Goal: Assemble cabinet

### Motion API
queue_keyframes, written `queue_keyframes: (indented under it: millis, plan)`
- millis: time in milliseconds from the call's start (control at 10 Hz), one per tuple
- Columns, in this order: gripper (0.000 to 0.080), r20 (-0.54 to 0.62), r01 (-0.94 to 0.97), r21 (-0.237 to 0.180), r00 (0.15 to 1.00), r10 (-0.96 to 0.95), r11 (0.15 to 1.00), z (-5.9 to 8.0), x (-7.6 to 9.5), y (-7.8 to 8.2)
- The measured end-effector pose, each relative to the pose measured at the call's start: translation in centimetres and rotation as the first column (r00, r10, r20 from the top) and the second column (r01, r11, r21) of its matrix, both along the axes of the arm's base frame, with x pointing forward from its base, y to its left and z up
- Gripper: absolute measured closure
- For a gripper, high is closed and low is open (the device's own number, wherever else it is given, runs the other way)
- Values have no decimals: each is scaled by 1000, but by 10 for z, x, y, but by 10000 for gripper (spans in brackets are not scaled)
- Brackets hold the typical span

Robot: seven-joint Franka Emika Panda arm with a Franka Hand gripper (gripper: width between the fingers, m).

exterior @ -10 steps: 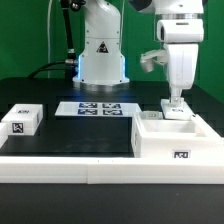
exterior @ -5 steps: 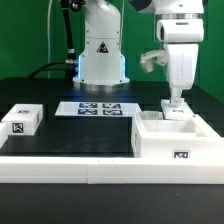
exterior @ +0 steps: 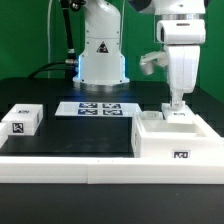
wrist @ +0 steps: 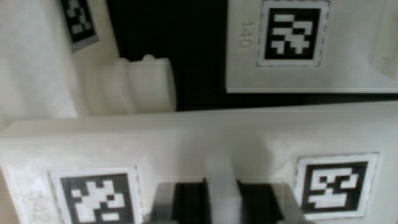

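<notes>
Gripper (exterior: 178,103): directly above rear wall of cabinet (exterior: 155,146), seemingly for alignment.
Pincer state: fingers (wrist: 185,205) close together; small white tagged piece held.

Gripper (exterior: 178,101): shifted slightly since a second ago. Small white tagged piece (exterior: 179,116) under its fingertips: moved with it, now at the back wall of the cabinet (exterior: 180,150).

Bright, even light in the exterior view; wrist view blurred close-up.
</notes>
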State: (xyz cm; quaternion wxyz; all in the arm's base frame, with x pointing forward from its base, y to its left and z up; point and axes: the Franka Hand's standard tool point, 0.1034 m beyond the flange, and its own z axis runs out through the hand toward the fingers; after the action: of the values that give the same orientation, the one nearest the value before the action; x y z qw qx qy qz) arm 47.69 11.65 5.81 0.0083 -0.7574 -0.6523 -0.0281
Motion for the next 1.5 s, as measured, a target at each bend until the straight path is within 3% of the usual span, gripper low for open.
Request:
queue_keyframes:
  millis: [600,1100,1500]
  plan:
    - [731,3,-13,1,1000,13,1000,0,2,-1]
    - [731,14,-61,0,998,61,998,3,48,-6]
    - [731,20,-83,-4,996,83,997,3,52,-7]
